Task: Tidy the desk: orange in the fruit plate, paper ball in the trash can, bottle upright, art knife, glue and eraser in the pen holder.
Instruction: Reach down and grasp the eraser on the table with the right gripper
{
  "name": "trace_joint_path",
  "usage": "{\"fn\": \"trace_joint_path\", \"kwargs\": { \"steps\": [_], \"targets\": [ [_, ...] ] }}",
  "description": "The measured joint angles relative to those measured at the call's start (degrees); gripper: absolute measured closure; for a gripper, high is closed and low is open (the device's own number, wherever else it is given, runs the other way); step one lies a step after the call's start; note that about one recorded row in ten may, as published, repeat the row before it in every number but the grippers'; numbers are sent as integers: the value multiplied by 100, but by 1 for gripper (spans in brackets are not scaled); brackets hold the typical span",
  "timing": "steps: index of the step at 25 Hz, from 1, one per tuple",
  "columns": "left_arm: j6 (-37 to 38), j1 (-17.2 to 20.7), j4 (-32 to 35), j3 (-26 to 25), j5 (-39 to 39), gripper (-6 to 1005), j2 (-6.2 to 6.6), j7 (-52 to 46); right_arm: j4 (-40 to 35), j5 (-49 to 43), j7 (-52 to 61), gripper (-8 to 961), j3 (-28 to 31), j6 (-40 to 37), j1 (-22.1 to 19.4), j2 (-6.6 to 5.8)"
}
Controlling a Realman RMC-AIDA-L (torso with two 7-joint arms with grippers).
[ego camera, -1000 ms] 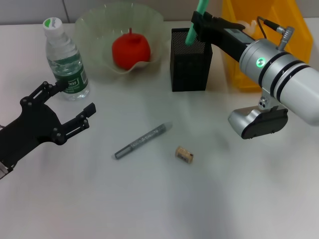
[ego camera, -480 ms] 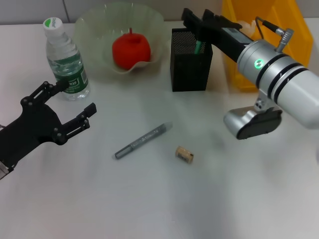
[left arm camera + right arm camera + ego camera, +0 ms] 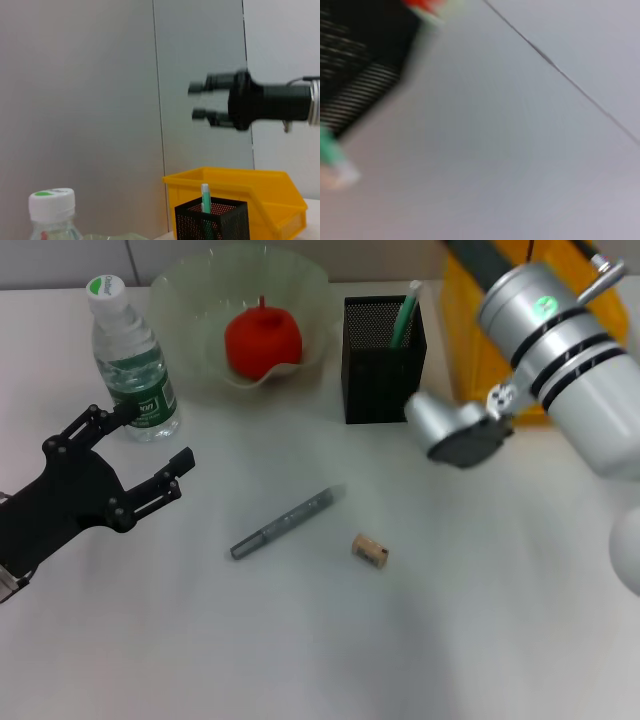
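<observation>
The orange lies in the fruit plate. Left of it the bottle stands upright. A green stick with a white tip leans inside the pen holder. On the table lie a slim grey pen-shaped tool and the eraser; which of the two sticks is the art knife and which the glue I cannot tell. My right gripper hangs open and empty high above the pen holder. My left gripper is open near the bottle. The paper ball is hidden.
The yellow trash can stands right of the pen holder, largely covered by my right arm. A grey wall rises behind the table. White tabletop surrounds the grey tool and the eraser.
My right gripper let the green stick drop into the pen holder, then rose up and back out of the head view. The left arm has not moved.
</observation>
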Motion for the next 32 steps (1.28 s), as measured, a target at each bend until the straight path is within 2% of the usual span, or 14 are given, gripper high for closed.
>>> {"fn": "trace_joint_path", "kwargs": {
  "steps": [3, 8, 12, 14, 18, 21, 22, 27, 32],
  "targets": [
    [13, 0, -35, -30, -10, 162, 0, -17, -212, 296, 865, 377, 49, 270, 39, -10],
    [32, 5, -106, -72, -57, 162, -6, -73, -500, 1148, 2223, 372, 284, 255, 207, -24],
    [52, 10, -216, -50, -58, 162, -5, -116, -531, 1919, 3957, 368, 544, 26, 480, -37],
    [52, 10, -216, -50, -58, 163, -5, -116, -538, 2121, 5059, 366, 711, -217, 588, -38],
    [52, 10, -215, 318, -18, 163, 15, -276, -553, 2154, 7876, 362, 1163, -1141, 779, -53],
    [49, 25, -45, 877, -14, 163, 49, -651, -564, 2017, 9755, 359, 1321, -1816, 919, -101],
    [49, 25, -45, 877, -14, 163, 49, -651, -578, 1911, 10220, 358, 1326, -1954, 954, -114],
    [69, 90, 98, 1097, 102, 162, 61, -801, -1188, 1515, 11764, 353, 1303, -2724, 812, -89],
    [75, 116, 112, 1101, 157, 162, 103, -851, -2305, 1877, 12717, 348, 1371, -3870, 428, -119]
  ]
}}
